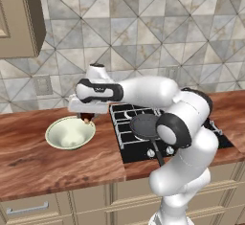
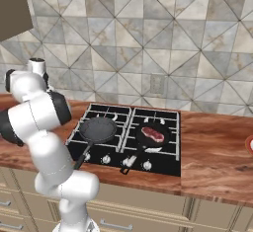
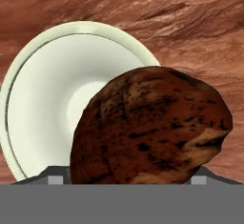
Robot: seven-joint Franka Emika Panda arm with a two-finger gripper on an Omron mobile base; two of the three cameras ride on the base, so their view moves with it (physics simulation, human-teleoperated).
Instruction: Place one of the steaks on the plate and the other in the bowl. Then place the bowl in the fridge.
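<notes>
My gripper is shut on one steak, a dark reddish-brown chunk with a tan edge. It hangs just above the far right rim of the bowl, a pale cream-green bowl standing on the wooden counter left of the stove. In the hand view the steak covers the right part of the bowl, whose inside has nothing in it. The other steak lies in a small dark pan on the stove's right burner. A red-rimmed thing, possibly the plate, is cut off at the right edge. The fridge is out of view.
An empty black frying pan sits on the stove's left front burner, close under my arm's elbow. The black stove is set into the wooden counter. A wall cabinet hangs at the upper left.
</notes>
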